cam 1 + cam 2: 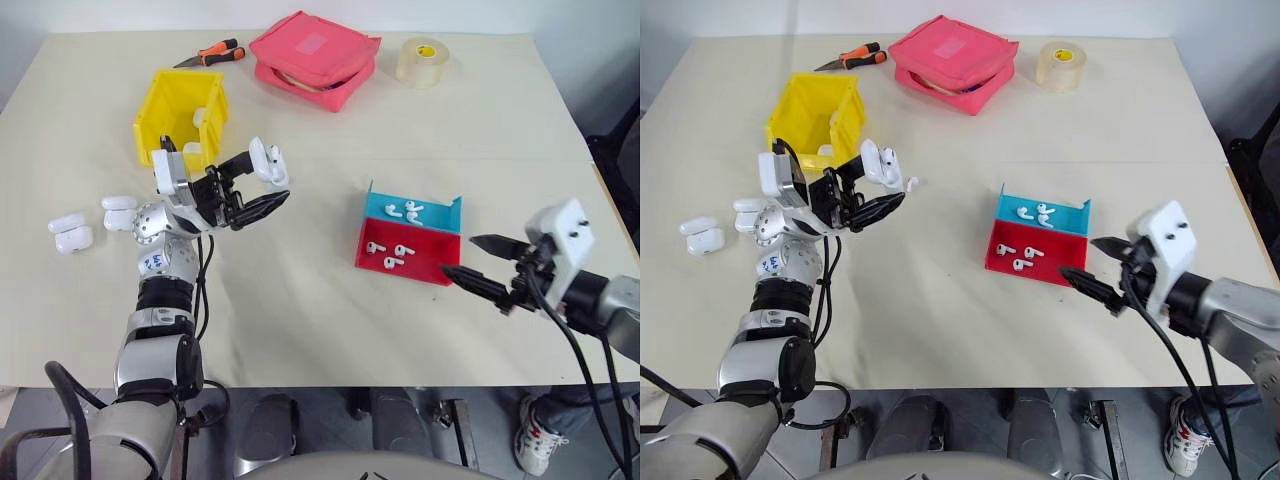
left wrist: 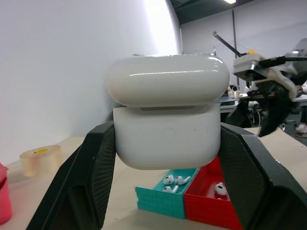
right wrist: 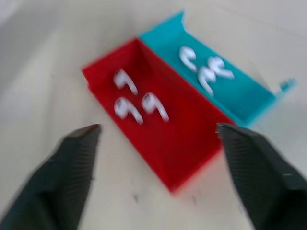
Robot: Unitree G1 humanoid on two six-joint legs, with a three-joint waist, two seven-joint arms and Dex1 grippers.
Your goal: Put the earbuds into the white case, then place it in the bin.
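A: R end effector (image 1: 478,259) – fingers wide apart, empty, low by the red tray (image 1: 410,262).

B: Earbuds (image 1: 388,256)?

A: Three in the red tray, three more in the blue tray (image 1: 440,215) behind. None held.

B: L end effector (image 1: 262,187)?

A: Clamped on the white case (image 1: 268,163), lid hinged up, held above the worktop. Bin (image 1: 180,112) just beyond; spare cases (image 1: 72,233) off to its left.

B: Risks?

A: Glossy case, grip only at its sides – could slip or tilt if R bumps it while loading. Buds tiny; a pinch may flick one out.
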